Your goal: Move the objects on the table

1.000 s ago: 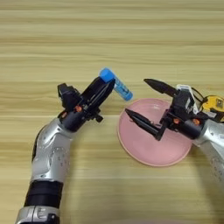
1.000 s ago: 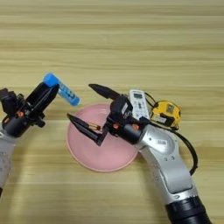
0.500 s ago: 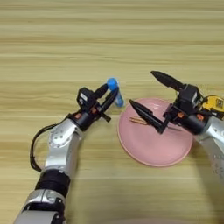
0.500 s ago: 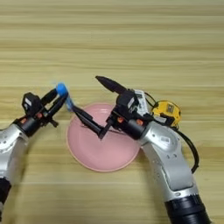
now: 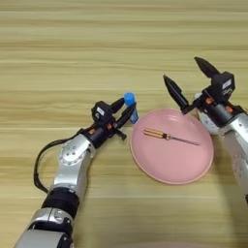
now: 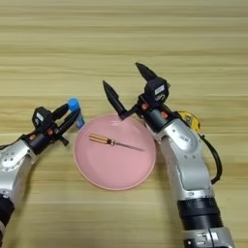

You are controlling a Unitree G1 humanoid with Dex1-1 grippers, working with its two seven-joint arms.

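1. glue stick (image 5: 130,104), blue, stands about upright on the wooden worktop (image 5: 72,48), just beside the left rim of the pink plate (image 5: 193,169).
2. left gripper (image 5: 124,111) has its two black fingers closed around the glue stick's upper body.
3. screwdriver (image 5: 167,136), amber handle to the left and dark shaft to the right, lies flat inside the plate.
4. right gripper (image 6: 127,85) hovers over the plate's far rim, fingers spread wide, holding nothing.
5. yellow tape measure (image 6: 190,121) shows behind the right forearm.
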